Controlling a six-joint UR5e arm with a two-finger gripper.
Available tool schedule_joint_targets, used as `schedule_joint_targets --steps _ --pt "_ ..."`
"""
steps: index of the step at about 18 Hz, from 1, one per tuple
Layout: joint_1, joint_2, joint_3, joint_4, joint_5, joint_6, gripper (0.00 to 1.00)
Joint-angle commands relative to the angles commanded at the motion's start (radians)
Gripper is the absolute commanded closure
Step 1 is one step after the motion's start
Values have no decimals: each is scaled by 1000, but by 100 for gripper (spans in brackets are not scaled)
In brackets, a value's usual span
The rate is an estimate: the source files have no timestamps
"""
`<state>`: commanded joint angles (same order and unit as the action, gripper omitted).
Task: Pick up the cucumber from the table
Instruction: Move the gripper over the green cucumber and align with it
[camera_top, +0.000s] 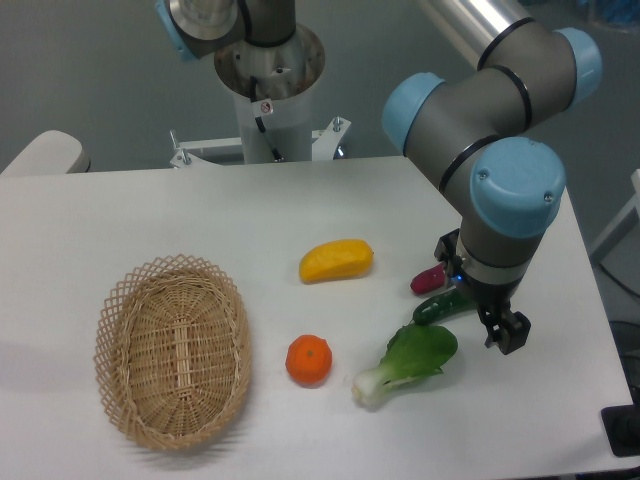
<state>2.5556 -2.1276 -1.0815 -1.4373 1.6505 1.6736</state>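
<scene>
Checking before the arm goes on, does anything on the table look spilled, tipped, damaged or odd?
Nothing stands out. The oval wicker basket sits upright and empty, and the yellow fruit, round orange, leafy bok choy, small reddish vegetable and dark green cucumber lie intact on the white table.

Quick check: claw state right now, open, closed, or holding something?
Claw: open and holding nothing, well above the table; the cucumber lies on the table.

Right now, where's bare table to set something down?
Free: the table behind the basket, and the front right corner past the bok choy. Crowded: around the gripper, where the cucumber, the reddish vegetable and the bok choy cluster.
</scene>
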Motion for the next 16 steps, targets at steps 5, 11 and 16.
schedule_joint_targets --steps 5,11,16 --pt "-2 2 -17 2 -2 0 0" --pt "-9 5 -70 46 2 -17 0" --pt "-18 18 -205 182 11 -25 0"
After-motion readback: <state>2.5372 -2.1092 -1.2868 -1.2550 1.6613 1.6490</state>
